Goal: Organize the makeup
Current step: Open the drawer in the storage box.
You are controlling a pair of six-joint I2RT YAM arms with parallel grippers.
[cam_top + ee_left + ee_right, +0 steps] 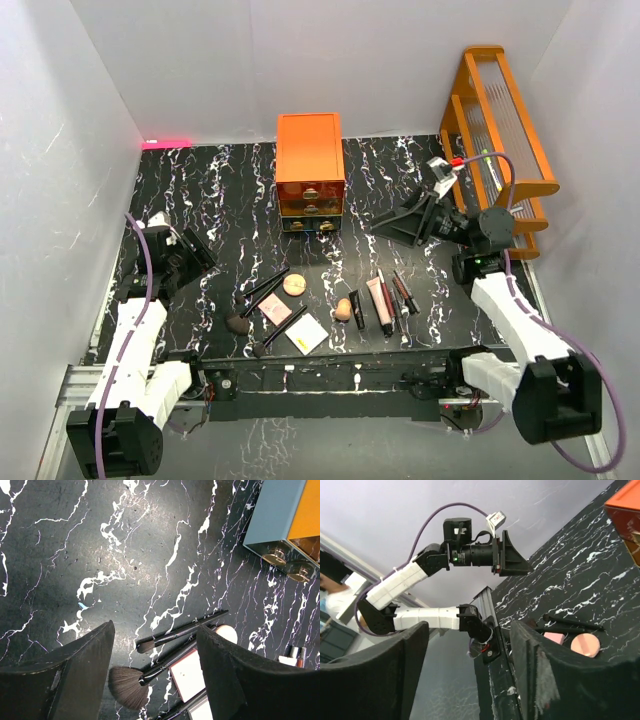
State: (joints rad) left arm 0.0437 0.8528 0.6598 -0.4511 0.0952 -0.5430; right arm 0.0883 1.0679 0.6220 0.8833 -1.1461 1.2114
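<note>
**A:** From above, where is the makeup (343, 310) sitting?

**B:** It's lying on the black marble table (220, 190), in front of the orange drawer chest (310, 160). The left gripper (192, 252) and right gripper (392, 224) are hovering either side of it.

**A:** Left wrist?

**B:** The jaws are standing apart and gripping nothing, with the brushes (182, 629) lying just beyond.

**A:** Right wrist?

**B:** Its jaws are gaping too, and empty. The compact (585, 645) and the pink palette (554, 638) are showing beyond them.

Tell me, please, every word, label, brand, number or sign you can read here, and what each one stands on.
No legible text in any view.
pink tube: any print is too small to read.
white tag, seen from the right wrist: blurred, unreadable.
orange drawer chest: no label visible.
</note>
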